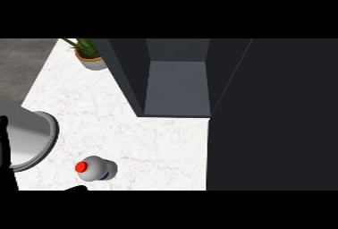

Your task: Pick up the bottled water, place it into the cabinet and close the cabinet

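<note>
The bottled water (96, 169) stands upright on the white marble counter (132, 129) at the lower left, a pale bottle with a red cap seen from above. The dark cabinet (177, 89) stands open behind it, its grey inner shelf bare. Its door (271, 116) is swung out and fills the right side of the view. A grey, round-rimmed object stands on the counter at the left edge. A black part of my left hand (5, 154) shows beside it, to the left of the bottle and apart from it. My right hand does not show.
A potted plant (89, 56) sits at the back left of the counter, beside the cabinet's left wall. A small black tip (78, 188) shows at the lower edge just below the bottle. Grey floor (20, 62) lies beyond the counter's left edge.
</note>
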Robot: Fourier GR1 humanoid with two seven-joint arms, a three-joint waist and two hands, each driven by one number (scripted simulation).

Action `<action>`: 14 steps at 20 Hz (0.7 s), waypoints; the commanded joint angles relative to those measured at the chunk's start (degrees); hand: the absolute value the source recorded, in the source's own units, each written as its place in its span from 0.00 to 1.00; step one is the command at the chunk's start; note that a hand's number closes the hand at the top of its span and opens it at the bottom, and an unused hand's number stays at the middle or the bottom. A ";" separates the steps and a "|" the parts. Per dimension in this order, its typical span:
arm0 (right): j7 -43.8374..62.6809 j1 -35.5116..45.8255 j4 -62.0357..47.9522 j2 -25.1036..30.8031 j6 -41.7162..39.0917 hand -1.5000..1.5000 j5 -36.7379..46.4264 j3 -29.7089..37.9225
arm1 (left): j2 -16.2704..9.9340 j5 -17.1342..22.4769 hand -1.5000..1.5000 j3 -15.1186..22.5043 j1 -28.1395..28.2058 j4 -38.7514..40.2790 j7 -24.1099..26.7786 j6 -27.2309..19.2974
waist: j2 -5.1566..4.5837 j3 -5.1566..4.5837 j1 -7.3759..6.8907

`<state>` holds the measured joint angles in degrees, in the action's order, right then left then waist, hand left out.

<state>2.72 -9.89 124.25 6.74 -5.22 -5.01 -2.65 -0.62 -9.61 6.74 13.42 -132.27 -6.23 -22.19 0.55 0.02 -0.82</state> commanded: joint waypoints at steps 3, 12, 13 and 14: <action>3.44 -10.47 9.38 0.50 -3.38 0.00 -5.68 -2.10 | 0.60 -4.88 0.00 16.20 14.50 -10.72 -2.33 -14.85 | 0.56 0.10 0.40; 5.29 -19.30 19.81 1.68 -5.78 0.00 -9.28 -1.03 | 0.42 -17.67 0.00 41.96 27.30 -7.71 10.13 -27.02 | 0.21 0.12 0.51; 4.47 -21.70 20.73 1.68 -6.56 0.00 -11.32 0.02 | -0.41 -16.70 0.00 42.02 28.49 -8.97 11.10 -27.98 | 0.26 0.11 0.75; 5.38 -22.41 22.14 2.93 -7.45 0.00 -12.16 1.03 | -0.25 -15.42 0.00 44.80 28.70 -6.00 14.40 -29.03 | 0.21 0.05 0.76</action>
<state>5.94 -27.05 138.14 8.73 -11.45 -12.75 -3.16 -0.30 -18.26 43.57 37.35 -135.98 3.51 -47.43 0.74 0.10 -0.17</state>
